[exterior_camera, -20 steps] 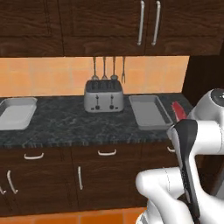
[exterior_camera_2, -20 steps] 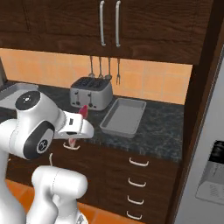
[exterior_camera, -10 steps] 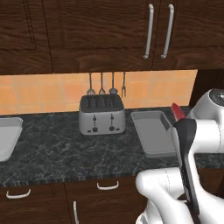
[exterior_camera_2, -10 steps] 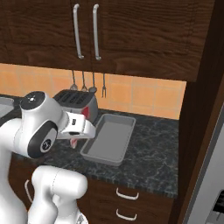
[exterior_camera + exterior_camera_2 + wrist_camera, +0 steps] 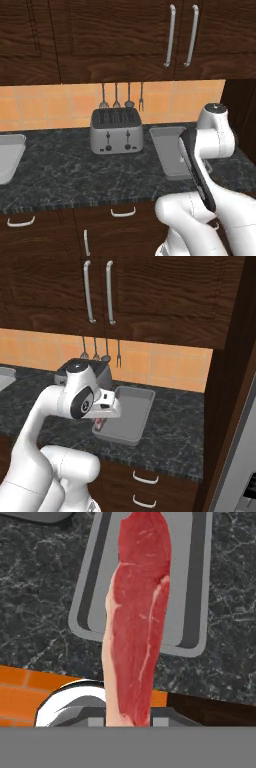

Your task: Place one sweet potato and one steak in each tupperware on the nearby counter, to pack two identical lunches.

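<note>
My gripper is shut on the steak, a long bright-red slab with a pale fat edge that hangs from the jaws. Under it lies one tupperware, a shallow pale grey tray on the dark counter. In the right base view the hand hovers over the near left corner of this tupperware, with a bit of red steak showing below it. The left base view has the same tupperware partly behind my arm. A second tupperware sits at the far left edge. The sweet potato is out of view.
A silver toaster stands on the counter just left of the near tray, with utensils hanging on the orange tiled wall behind it. Dark upper cabinets hang above. A tall dark panel bounds the counter on the right.
The base has driven closer to the counter, so the whole scene has shifted and grown. The gripper stays shut on the steak, which now hangs over the right tray.
</note>
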Robot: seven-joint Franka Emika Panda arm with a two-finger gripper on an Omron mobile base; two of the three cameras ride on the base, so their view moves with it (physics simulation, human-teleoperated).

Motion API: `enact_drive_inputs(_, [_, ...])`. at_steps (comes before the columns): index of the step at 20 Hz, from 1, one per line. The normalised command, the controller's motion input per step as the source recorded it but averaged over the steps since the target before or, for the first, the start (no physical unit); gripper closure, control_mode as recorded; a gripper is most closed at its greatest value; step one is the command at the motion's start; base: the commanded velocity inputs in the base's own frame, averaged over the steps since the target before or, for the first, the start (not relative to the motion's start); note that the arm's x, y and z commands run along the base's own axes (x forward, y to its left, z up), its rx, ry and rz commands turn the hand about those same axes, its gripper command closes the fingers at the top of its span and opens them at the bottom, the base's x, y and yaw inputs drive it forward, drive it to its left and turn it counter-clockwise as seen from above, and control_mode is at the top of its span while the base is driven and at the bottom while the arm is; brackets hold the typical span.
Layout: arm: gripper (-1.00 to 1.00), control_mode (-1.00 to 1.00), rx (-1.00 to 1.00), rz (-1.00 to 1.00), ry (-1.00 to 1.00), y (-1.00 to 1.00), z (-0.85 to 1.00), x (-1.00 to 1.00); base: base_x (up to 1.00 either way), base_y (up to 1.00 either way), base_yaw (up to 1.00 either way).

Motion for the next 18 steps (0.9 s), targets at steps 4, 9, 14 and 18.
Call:
enact_drive_inputs(4, [1.0,-1.0,0.02,0.05,0.18,-0.33,-0.49,0.82,0.0,0.0,0.0])
enact_drive_inputs(9, [1.0,-1.0,0.0,0.05,0.11,-0.21,-0.7,0.68,0.0,0.0,0.0])
enact_drive_inputs(14, [1.0,-1.0,0.0,0.02,0.02,-0.04,-0.67,0.74,0.0,0.0,0.0])
enact_drive_inputs(18, [1.0,-1.0,0.02,0.01,0.0,-0.03,-0.47,0.71,0.0,0.0,0.0])
